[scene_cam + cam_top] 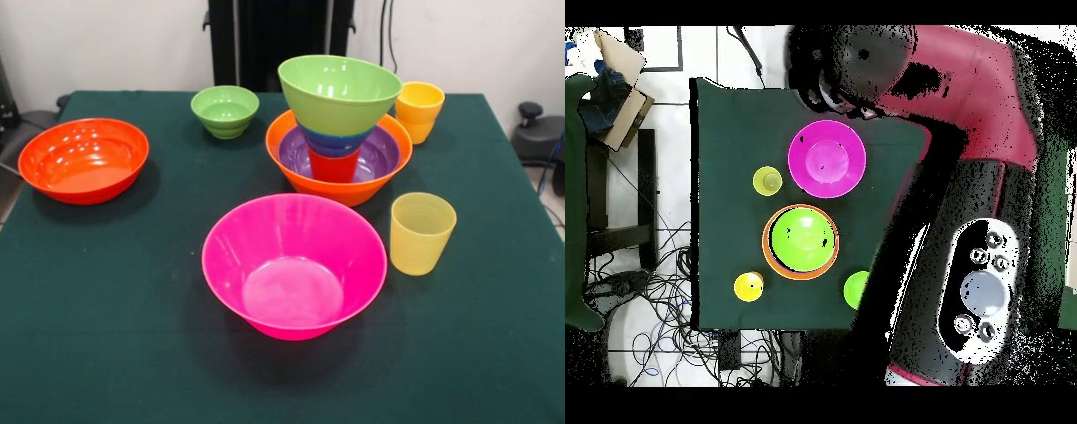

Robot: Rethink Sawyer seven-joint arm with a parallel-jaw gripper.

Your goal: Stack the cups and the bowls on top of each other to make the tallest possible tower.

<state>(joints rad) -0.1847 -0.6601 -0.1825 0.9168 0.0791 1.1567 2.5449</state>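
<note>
Left to right on the counter [106, 336]: red-orange bowl [84, 160] at 9 o'clock; small green bowl [225, 110]; pink bowl [294, 263] at 6 o'clock; tower [339, 132] centre; two yellow cups [422, 232]. The tool's opening cannot be told.

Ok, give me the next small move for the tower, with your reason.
Probably fetch the small green bowl and set it inside the medium green bowl topping the tower. It stands loose just beside the stack, is narrower than that open bowl, and would add height.
</note>
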